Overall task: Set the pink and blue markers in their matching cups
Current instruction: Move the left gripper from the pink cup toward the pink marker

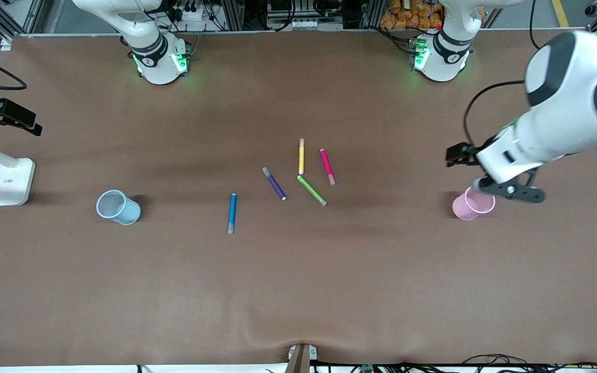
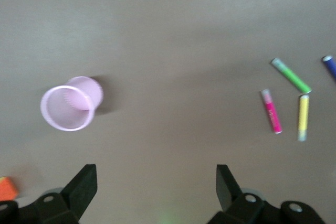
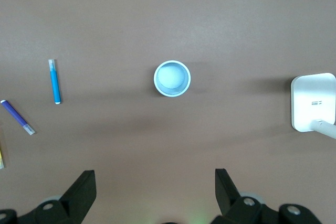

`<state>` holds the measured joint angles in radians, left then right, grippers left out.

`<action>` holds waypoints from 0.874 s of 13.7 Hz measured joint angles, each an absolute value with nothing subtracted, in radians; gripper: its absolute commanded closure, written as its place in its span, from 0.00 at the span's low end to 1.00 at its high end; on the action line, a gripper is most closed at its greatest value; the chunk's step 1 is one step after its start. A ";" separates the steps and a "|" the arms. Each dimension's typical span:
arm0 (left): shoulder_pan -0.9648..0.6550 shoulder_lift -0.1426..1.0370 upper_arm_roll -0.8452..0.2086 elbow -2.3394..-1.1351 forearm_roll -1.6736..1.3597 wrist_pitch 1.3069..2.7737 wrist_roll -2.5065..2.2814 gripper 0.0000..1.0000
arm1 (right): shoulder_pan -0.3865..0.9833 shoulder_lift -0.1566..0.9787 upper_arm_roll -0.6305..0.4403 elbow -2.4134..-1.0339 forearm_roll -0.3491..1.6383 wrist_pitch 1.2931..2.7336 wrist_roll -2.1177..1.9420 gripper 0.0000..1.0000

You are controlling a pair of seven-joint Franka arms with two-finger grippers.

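The pink marker (image 1: 327, 167) lies mid-table among other pens and also shows in the left wrist view (image 2: 271, 110). The blue marker (image 1: 232, 213) lies alone, nearer the front camera, and shows in the right wrist view (image 3: 54, 81). The pink cup (image 1: 468, 204) stands upright toward the left arm's end (image 2: 69, 103). The blue cup (image 1: 118, 207) stands toward the right arm's end (image 3: 171, 78). My left gripper (image 1: 511, 190) hangs open and empty just beside and above the pink cup (image 2: 156, 182). My right gripper (image 3: 155, 184) is open and empty, high over the table near the blue cup, at the left edge of the front view.
A purple pen (image 1: 274, 183), a yellow pen (image 1: 301, 156) and a green pen (image 1: 312, 190) lie close by the pink marker. A white lamp base (image 1: 11, 181) stands at the right arm's end, past the blue cup.
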<state>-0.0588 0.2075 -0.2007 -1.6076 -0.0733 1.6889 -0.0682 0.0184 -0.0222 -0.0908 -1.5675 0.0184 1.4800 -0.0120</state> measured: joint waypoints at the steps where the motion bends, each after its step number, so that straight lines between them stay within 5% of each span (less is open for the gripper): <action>1: -0.062 0.225 -0.222 -1.607 -0.075 1.706 -0.117 0.00 | 0.018 -0.022 -0.091 -1.567 0.018 1.480 -0.012 0.00; 12: -0.262 0.436 -0.247 -1.611 -0.075 1.894 -0.592 0.00 | 0.025 -0.022 -0.089 -1.568 0.018 1.480 -0.012 0.00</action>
